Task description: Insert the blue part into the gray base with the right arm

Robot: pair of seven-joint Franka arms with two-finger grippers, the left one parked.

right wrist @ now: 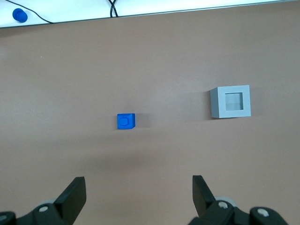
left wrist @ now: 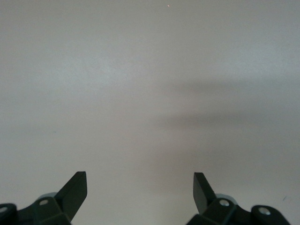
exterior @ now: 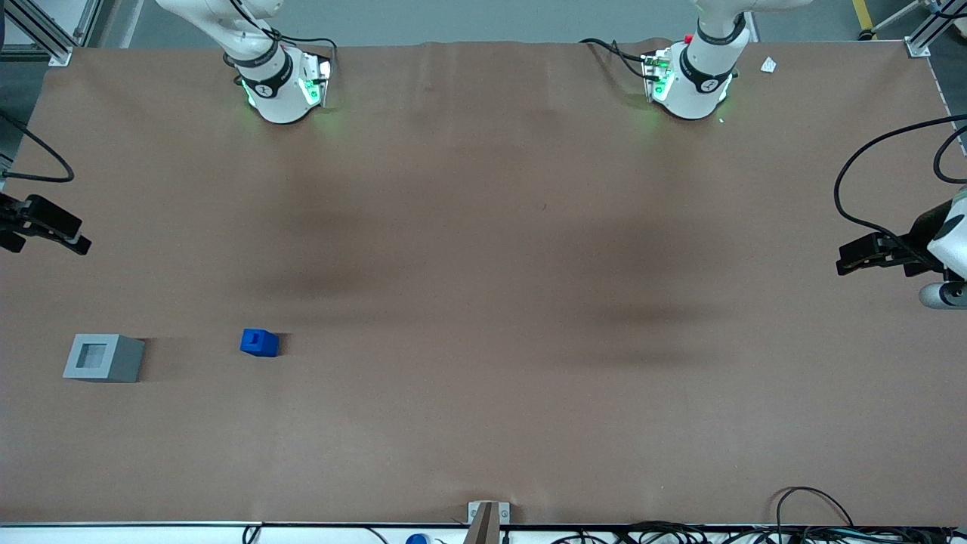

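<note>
While your end effector (right wrist: 136, 194) hangs high with fingers spread, the blue part (right wrist: 125, 121) lies on the counter (right wrist: 70, 70) well apart from it, the gray base (right wrist: 230, 101) beside.

One blue part (exterior: 259, 342), one gray base (exterior: 103, 358), one claw (right wrist: 138, 193), spread wide

Right arm's hand (right wrist: 136, 194) spread wide, raised
</note>
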